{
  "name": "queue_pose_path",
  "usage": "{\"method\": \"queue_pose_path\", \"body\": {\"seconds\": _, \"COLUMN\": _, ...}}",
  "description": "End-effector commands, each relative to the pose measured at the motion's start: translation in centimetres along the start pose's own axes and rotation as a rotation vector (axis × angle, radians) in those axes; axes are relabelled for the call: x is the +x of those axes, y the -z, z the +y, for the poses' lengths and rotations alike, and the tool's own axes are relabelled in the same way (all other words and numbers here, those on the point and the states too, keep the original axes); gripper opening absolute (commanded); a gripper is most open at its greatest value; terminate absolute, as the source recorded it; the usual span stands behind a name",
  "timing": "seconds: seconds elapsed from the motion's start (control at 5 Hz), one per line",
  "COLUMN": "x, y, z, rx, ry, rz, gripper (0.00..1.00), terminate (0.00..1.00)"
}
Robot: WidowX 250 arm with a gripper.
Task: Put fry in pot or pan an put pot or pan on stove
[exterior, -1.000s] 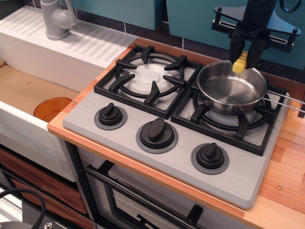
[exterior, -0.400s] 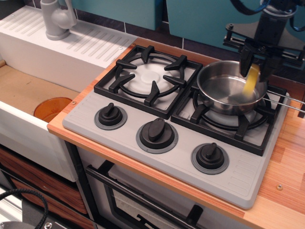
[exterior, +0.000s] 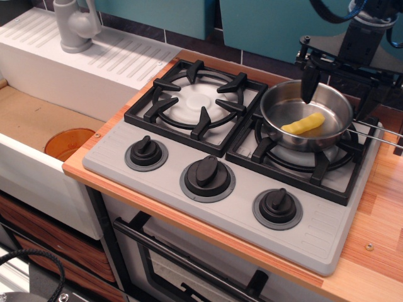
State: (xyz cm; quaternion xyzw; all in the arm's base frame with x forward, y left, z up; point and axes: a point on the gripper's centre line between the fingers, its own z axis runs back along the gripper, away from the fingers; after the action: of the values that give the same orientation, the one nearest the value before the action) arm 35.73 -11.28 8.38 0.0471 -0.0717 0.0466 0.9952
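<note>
A single yellow fry [exterior: 303, 123] lies flat on the floor of one small steel pan [exterior: 306, 115], slanting from about 8 o'clock to 2 o'clock inside the bowl and touching nothing but the pan. The pan sits on the right-hand burner grate [exterior: 301, 161] of the grey stove [exterior: 208, 151], toward 2 o'clock in the view, its thin wire handle [exterior: 376, 133] reaching off toward 3 o'clock over the wooden counter [exterior: 371, 251]. The black tool [exterior: 334, 85] hangs over the pan's far rim with its jaws spread wide and nothing between them; one finger shows at the pan's 12 o'clock, the other is partly lost against the dark background at the right. The fry looks like a light, stiff piece of ridged plastic, unlikely to bend or break; its ridged sides would give grip if pinched across its short width near the middle. The pan looks rigid and smooth, probably slippery on its polished wall, so the rim or the wire handle seems the surest place to hold. Counted: one fry, one pan, two burner grates, three black knobs [exterior: 208, 171] along the stove's front edge, one orange disc [exterior: 69, 143] at 9 o'clock in the sink [exterior: 38, 119], and one grey tap [exterior: 74, 25] at 11 o'clock.
</note>
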Motion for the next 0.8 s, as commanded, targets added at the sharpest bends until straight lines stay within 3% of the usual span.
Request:
{"method": "queue_pose_path", "body": {"seconds": 0.0, "x": 1.5, "y": -4.6, "z": 1.6, "rx": -0.01, "ry": 0.034, "rz": -0.026, "gripper": 1.0, "terminate": 0.0}}
{"method": "queue_pose_path", "body": {"seconds": 0.6, "x": 3.7, "y": -5.2, "z": 8.5, "rx": -0.012, "ry": 0.214, "rz": -0.001, "gripper": 1.0, "terminate": 0.0}}
